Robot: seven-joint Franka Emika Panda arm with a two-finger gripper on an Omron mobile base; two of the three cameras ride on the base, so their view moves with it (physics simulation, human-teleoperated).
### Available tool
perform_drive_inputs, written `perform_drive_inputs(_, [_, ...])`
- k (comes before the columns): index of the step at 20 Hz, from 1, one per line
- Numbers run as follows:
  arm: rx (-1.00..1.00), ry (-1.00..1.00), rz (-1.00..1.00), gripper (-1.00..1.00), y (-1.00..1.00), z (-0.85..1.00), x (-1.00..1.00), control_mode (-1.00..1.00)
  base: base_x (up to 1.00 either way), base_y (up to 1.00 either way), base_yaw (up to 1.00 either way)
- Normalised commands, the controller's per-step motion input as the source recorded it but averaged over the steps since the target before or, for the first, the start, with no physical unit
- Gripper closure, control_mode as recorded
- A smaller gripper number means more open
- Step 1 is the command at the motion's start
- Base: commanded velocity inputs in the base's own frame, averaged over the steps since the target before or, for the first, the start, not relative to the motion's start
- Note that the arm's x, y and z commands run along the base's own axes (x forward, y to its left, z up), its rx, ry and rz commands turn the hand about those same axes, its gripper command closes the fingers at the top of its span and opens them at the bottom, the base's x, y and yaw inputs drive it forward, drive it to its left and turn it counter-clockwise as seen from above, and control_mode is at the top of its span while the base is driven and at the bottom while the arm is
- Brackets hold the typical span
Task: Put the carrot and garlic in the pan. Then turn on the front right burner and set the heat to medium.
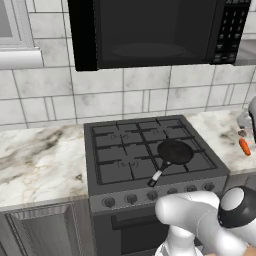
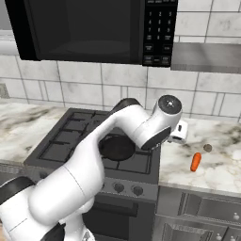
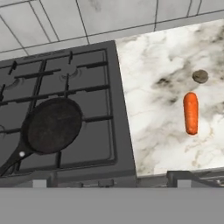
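The black pan [image 1: 175, 151] [image 3: 52, 126] rests on the front right burner [image 1: 198, 159] [image 3: 94, 136] of the stove, its handle pointing toward the front edge. On the marble counter to the stove's right lies the orange carrot [image 3: 190, 112] [image 1: 244, 147] [image 2: 196, 161]. Just behind it sits the small garlic [image 3: 200, 76] [image 2: 207, 148]. My gripper [image 3: 111, 180] [image 2: 179, 134] hovers above the stove's right edge, between pan and carrot. It is open, fingertips wide apart with nothing between them. In the right base view my arm covers part of the pan [image 2: 116, 147].
A row of knobs [image 1: 131, 198] runs along the stove's front panel. A black microwave [image 1: 150, 32] hangs above the stove against the tiled wall. Marble counter [image 1: 40, 160] extends on both sides of the stove.
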Motion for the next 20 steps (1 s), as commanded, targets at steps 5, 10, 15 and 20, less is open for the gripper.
perform_drive_inputs(5, [-0.04, -0.01, -0.04, -1.00, -0.40, -0.41, 0.00, -1.00, 0.00, 0.00, 0.00])
perform_drive_inputs(10, [-0.04, 0.01, -0.05, -1.00, -0.30, -0.34, 0.00, -1.00, 0.00, 0.00, 0.00])
perform_drive_inputs(15, [-0.03, 0.03, -0.02, -1.00, -0.20, -0.26, 0.00, -1.00, 0.00, 0.00, 0.00])
perform_drive_inputs(20, [0.00, 0.08, 0.00, -1.00, -0.07, -0.22, 0.00, -1.00, 0.00, 0.00, 0.00])
